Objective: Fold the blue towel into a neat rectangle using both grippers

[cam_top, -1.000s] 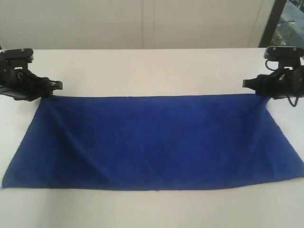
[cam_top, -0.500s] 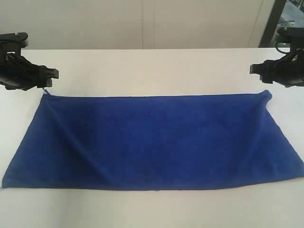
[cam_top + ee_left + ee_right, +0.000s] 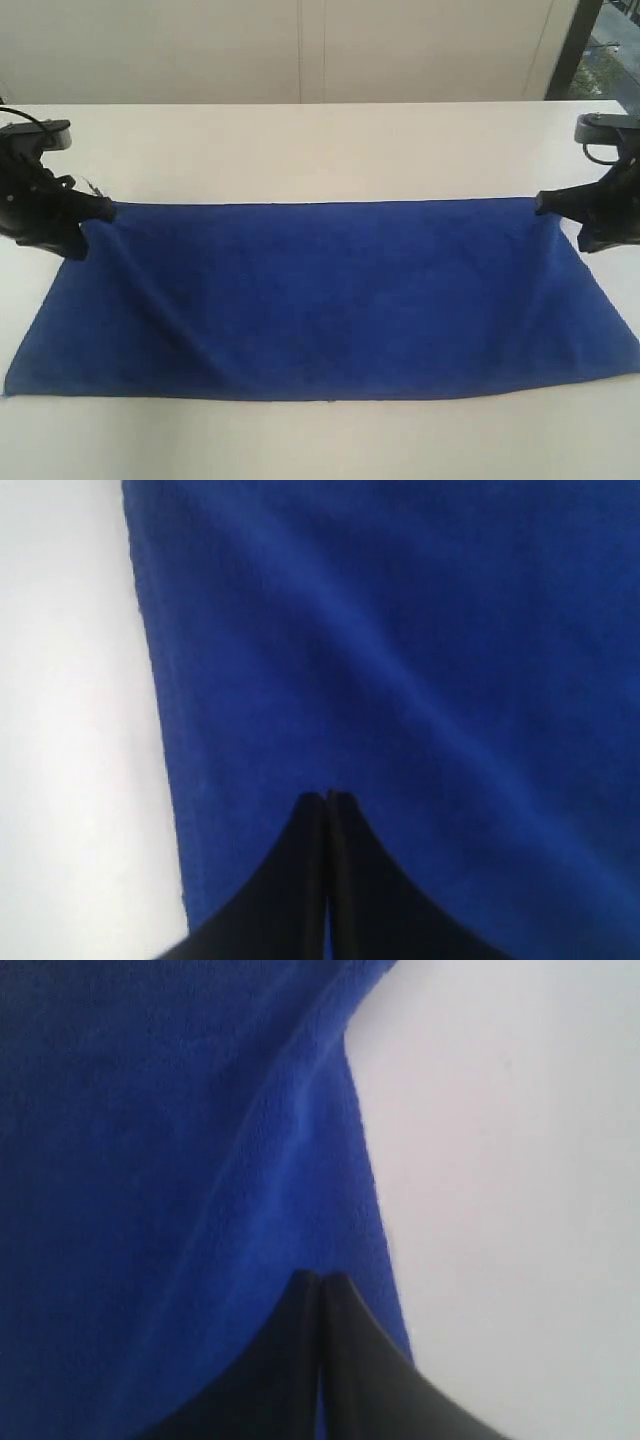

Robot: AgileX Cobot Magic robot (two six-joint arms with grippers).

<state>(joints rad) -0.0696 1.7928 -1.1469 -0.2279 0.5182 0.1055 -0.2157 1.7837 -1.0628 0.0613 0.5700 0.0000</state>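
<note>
The blue towel (image 3: pixel 320 295) lies spread flat on the white table (image 3: pixel 320 150), its long edges running left to right. My left gripper (image 3: pixel 103 211) is in the air above the towel near its left edge. In the left wrist view this gripper (image 3: pixel 328 796) has its fingers pressed together, tips over blue cloth (image 3: pixel 400 630) a little in from the side edge. My right gripper (image 3: pixel 543 205) is in the air near the right edge. Its wrist view shows the right gripper (image 3: pixel 319 1278) shut too, above the towel (image 3: pixel 150 1160) near its edge. No cloth bunches at either pair of tips.
Bare white table (image 3: pixel 500 1160) borders the towel on every side. A pale wall (image 3: pixel 300 50) rises behind the table. A dark window frame (image 3: pixel 575 45) stands at the back right.
Half a second ago both grippers hovered above and outside the far corners. They have since moved toward the front, still in the air near the towel's side edges. The towel has barely shifted.
</note>
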